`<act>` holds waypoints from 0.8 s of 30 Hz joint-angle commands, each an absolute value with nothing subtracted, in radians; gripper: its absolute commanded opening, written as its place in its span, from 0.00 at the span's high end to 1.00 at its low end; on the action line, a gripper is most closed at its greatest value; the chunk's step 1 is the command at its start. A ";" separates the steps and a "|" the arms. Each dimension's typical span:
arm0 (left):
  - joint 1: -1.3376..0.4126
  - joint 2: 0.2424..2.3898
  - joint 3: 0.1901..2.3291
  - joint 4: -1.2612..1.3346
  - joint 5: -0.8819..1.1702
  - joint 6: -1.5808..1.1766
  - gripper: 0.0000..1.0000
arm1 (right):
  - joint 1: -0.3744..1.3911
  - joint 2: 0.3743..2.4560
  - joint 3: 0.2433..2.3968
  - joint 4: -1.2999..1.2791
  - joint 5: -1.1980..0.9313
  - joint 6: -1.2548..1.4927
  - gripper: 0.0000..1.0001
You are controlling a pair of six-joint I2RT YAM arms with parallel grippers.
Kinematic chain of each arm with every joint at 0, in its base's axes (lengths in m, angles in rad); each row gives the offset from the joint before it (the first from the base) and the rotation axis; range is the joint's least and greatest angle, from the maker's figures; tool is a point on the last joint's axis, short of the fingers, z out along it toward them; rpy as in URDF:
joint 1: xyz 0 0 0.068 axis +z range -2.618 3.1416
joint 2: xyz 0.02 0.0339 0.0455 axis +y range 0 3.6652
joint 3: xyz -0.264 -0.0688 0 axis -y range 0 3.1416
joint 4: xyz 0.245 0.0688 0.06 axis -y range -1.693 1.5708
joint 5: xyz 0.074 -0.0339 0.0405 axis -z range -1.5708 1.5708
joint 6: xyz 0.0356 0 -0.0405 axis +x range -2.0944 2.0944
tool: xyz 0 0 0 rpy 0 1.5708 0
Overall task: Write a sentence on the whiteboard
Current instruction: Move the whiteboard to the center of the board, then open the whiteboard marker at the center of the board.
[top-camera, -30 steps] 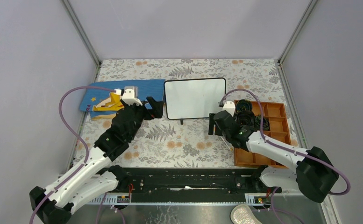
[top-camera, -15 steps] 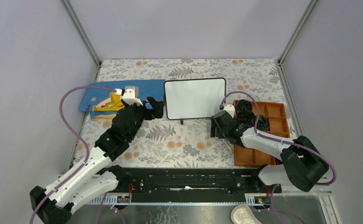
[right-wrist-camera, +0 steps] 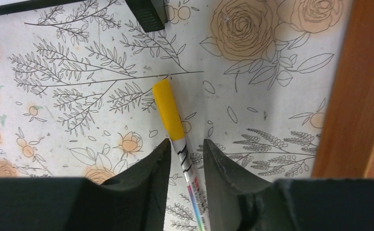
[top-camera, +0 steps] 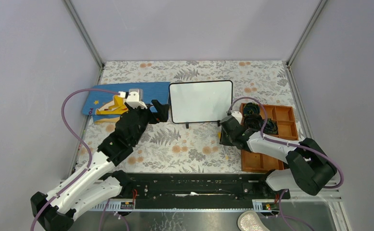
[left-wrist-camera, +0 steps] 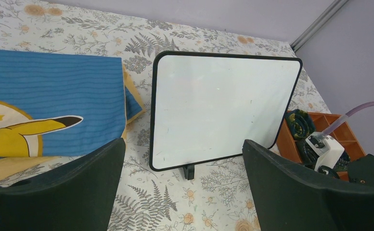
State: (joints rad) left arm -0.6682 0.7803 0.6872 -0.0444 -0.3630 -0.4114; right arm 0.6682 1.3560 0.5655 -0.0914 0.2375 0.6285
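Note:
The whiteboard stands upright at the middle of the table, and its white face is blank; no sentence is in view. A marker with a yellow cap lies flat on the floral cloth, beside the tray. My right gripper is low over it, one jaw on each side of the barrel, narrow but with a gap still showing. In the top view that gripper sits just below the board's lower right corner. My left gripper hovers wide open facing the board, left of it, holding nothing.
An orange-brown compartment tray with dark rolled items sits right of the marker; its wall is close to my right finger. A blue mat with a yellow figure lies left of the board. The board's black foot is just ahead.
My right arm has lowered and shifted slightly toward me onto the marker, and its jaws have narrowed around the barrel. The left arm and the board have not moved.

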 commanded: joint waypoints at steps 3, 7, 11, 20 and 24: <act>-0.676 0.776 0.692 0.005 -0.366 -0.399 0.01 | 0.691 1.375 0.618 -0.177 0.221 0.668 0.59; -0.676 0.776 0.692 0.002 -0.371 -0.400 0.01 | 0.695 1.344 0.650 -0.247 0.250 0.614 0.46; -0.675 0.780 0.695 0.003 -0.366 -0.402 0.01 | 0.699 1.347 0.691 -0.331 0.248 0.547 0.45; -0.676 0.778 0.696 0.002 -0.367 -0.400 0.01 | 0.713 1.396 0.706 -0.371 0.223 0.500 0.45; -0.676 0.774 0.696 0.002 -0.369 -0.400 0.01 | 0.716 1.426 0.720 -0.376 0.231 0.493 0.46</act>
